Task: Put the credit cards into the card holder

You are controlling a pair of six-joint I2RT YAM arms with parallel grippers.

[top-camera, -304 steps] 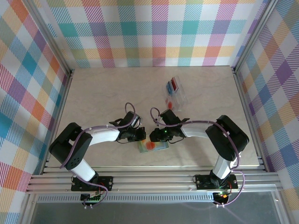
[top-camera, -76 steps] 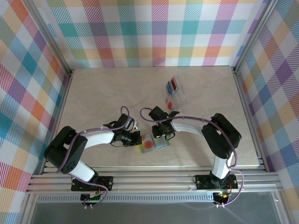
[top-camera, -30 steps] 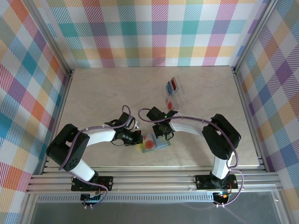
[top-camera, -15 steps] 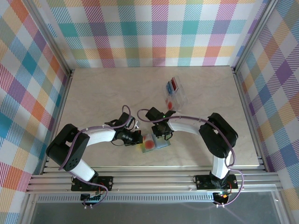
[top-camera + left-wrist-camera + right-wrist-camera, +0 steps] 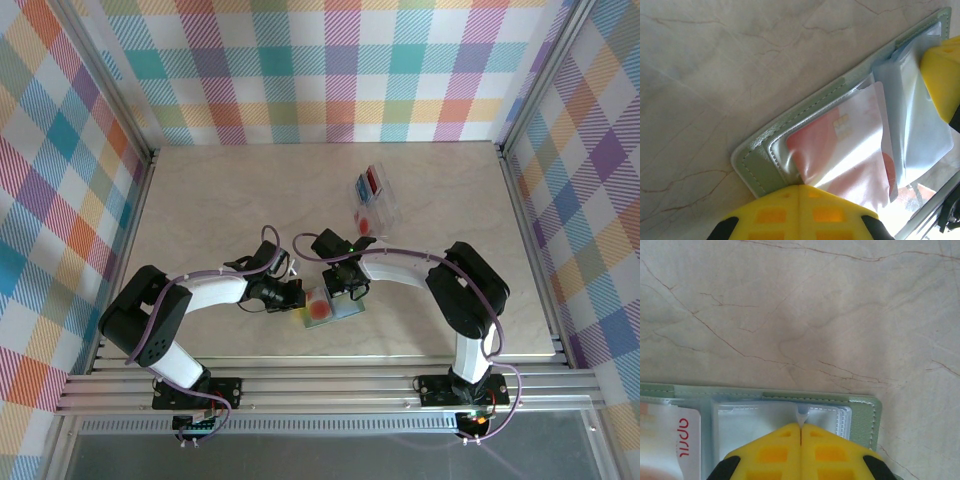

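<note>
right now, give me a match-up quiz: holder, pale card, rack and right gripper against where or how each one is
Things:
1 holder
2 pale card
3 rack
4 right gripper

Places or states:
a shut, tips at a clear pocket
b lying open
c farther back, red and blue cards in it
d lying on the holder, among its pockets

Pairs: 1-b, 2-d, 3-c, 4-a
</note>
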